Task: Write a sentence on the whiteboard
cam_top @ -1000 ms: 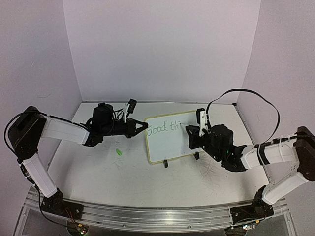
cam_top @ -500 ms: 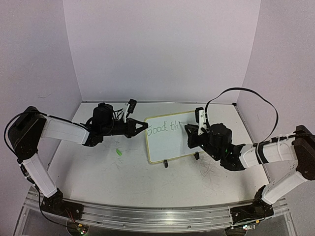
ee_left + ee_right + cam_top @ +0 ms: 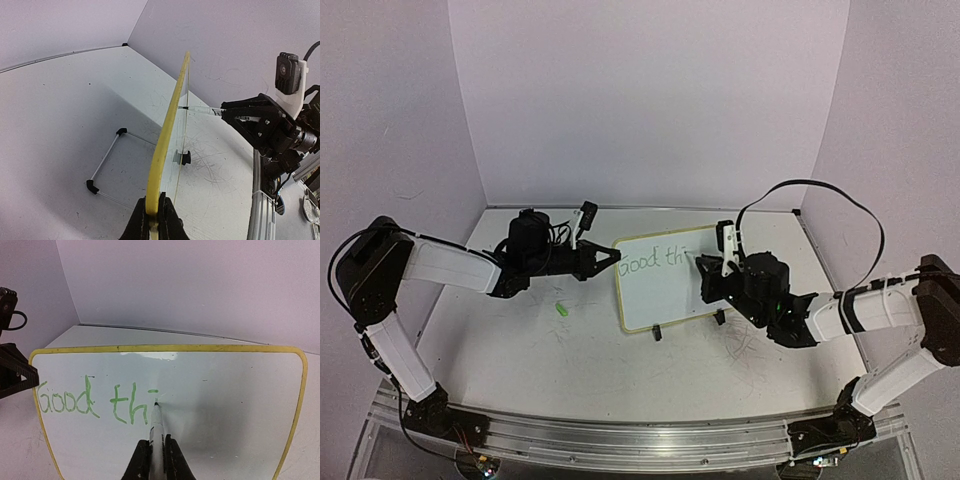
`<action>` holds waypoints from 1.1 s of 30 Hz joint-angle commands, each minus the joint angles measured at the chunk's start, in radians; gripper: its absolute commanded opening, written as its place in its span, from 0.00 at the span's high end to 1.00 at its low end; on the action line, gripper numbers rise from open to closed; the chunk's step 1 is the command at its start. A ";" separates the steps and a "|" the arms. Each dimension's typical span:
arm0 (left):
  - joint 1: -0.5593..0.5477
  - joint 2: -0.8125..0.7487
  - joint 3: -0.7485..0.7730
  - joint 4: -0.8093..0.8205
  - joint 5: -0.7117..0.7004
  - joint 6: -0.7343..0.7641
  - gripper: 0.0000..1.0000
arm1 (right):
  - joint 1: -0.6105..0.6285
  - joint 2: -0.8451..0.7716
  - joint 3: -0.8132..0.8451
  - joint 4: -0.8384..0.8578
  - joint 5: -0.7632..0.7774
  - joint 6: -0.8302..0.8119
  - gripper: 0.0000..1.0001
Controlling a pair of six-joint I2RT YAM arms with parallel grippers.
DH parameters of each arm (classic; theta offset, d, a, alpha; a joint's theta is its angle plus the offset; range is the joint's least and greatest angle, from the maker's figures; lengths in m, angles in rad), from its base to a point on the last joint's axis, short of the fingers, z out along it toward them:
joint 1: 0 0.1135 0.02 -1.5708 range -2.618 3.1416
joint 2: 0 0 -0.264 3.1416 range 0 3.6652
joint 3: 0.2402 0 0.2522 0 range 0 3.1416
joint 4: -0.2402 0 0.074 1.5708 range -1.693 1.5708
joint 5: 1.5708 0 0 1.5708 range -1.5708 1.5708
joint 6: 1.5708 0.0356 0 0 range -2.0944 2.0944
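**A:** What does the place look like?

**B:** Plain pale lilac walls point(image 3: 650, 100) close in three sides. Below them is a white surface point(image 3: 570, 370) marked with faint grey scratches.

**A:** Where is the whiteboard?

**B:** The whiteboard point(image 3: 665, 295) stands near the middle of the surface, between the two arms. It is propped at a tilt on two small black clip feet point(image 3: 657, 334). It has rounded corners and a pale yellow rim. The left wrist view shows it edge-on, and a thin wire frame point(image 3: 107, 160) with black tips rests on the surface on its back side.

**A:** Is anything written on it?

**B:** Yes. Green lettering point(image 3: 95, 402) across the upper left of the board face reads "Good thi".

**A:** What about the left pincer?

**B:** The left pincer point(image 3: 155, 214) is closed tight on the board's left edge, with the yellow rim pinched between its two fingers.

**A:** And the right one?

**B:** The right pincer point(image 3: 156, 456) is clamped around a marker point(image 3: 156, 427), which points away from the wrist toward the board. The marker's tip touches the board face at the "i", just right of the "h".

**A:** Is there anything else on the surface?

**B:** A small green piece point(image 3: 561, 310) lies left of the board, on the near side of the left arm and apart from both. It is too small to tell what it is.
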 commanded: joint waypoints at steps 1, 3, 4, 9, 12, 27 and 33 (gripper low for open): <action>0.007 -0.040 0.002 0.028 -0.057 0.060 1.00 | 0.000 0.007 -0.003 -0.013 0.008 0.027 1.00; 0.007 -0.041 0.002 0.028 -0.057 0.061 1.00 | 0.001 0.005 -0.008 -0.017 0.005 0.034 1.00; 0.006 -0.040 0.004 0.028 -0.057 0.061 1.00 | 0.002 0.004 -0.010 -0.021 0.006 0.037 1.00; 0.005 -0.042 0.001 0.028 -0.059 0.061 1.00 | 0.005 0.003 -0.021 -0.033 0.003 0.051 1.00; 0.006 -0.040 0.000 0.028 -0.060 0.061 1.00 | 0.007 0.005 -0.023 -0.034 0.003 0.052 1.00; 0.007 -0.041 -0.001 0.027 -0.060 0.061 1.00 | 0.015 -0.001 -0.020 -0.038 0.001 0.051 1.00; 0.007 -0.041 0.000 0.027 -0.058 0.061 1.00 | 0.009 -0.069 -0.021 -0.011 0.023 0.011 1.00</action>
